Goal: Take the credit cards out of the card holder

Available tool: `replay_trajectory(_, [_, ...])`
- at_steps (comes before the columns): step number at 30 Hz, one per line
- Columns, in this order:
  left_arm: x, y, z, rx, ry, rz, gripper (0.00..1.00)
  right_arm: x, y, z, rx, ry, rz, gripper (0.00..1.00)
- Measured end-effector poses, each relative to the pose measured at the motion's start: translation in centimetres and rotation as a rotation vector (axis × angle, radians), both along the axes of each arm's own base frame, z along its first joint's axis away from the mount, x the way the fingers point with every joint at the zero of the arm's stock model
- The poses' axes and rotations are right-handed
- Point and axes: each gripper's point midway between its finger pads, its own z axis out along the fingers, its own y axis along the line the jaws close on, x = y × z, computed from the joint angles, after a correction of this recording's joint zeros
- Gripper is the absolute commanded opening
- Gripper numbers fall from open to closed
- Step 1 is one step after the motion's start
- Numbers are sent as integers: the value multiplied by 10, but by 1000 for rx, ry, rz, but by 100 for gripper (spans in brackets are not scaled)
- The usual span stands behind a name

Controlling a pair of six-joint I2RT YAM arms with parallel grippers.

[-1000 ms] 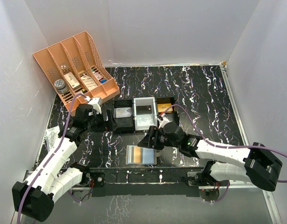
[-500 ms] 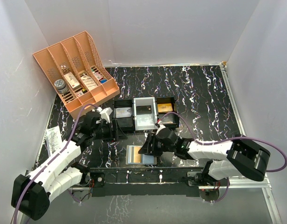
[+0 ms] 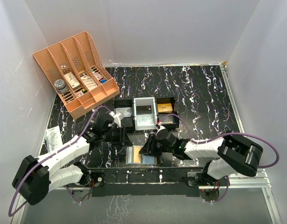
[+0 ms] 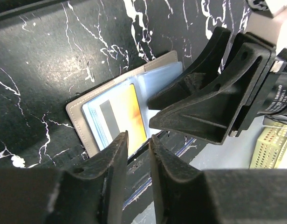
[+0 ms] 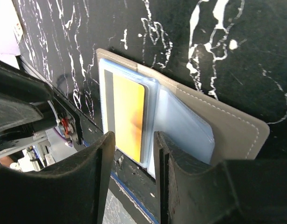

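The table point(image 3: 199, 93) has a black top with white marble veining. Four groups of items rest directly on it.

- Peach compartment rack point(image 3: 94, 49): at 10 o'clock, set at an angle.
- Row of three trays near centre, side by side: black tray point(image 3: 123, 101), white tray point(image 3: 144, 122), second black tray point(image 3: 167, 99).
- Card holder point(image 3: 135, 156): at 6 o'clock, lying open and flat near the front edge.
- Pale printed sheet point(image 3: 50, 136): at 8 o'clock, at the left edge; detail too small to tell.
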Motion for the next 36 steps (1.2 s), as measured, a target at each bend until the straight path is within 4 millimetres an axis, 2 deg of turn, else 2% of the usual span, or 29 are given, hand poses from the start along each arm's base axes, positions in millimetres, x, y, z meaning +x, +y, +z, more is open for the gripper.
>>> replay_trajectory(13, [-23,-10,-31,99,40,-72,28,-1,-1,-4,11,2,-5,27])
replay_trajectory(21, [-41,-1,-52,146,83,-69,29,-1,-1,-4,14,3,-3,26])
replay_trajectory(28, [-44,-1,-57,159,87,-57,20,-3,2,-8,15,14,10,21])
replay_trajectory(34, [-44,-1,-61,174,93,-52,16,-5,3,-11,18,21,21,20])
replay_trajectory(36, [-44,-2,-62,175,96,-52,15,-5,4,-11,19,22,25,16])
